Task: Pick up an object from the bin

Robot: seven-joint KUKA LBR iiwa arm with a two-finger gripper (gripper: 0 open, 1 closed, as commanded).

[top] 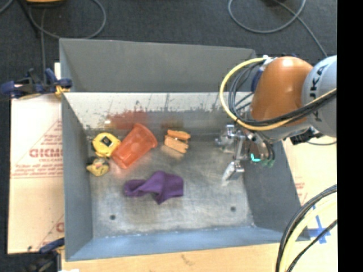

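Clock: laid over the bin [153, 67] floor, twelve at the far wall.
Open floor: bare metal from four round to eight o'clock, along the near wall.
Second gap: one to two o'clock, between the tan block [176, 141] and the gripper [232, 171].
Nine to eleven: crowded with a tape measure [104, 144], a small yellow thing [98, 167] and an orange cup [134, 145] lying on its side.
Centre: purple cloth [156, 186], crumpled and low.
Three o'clock: the gripper, with the arm [281, 89] and its cables [227, 95] overhanging the right wall.
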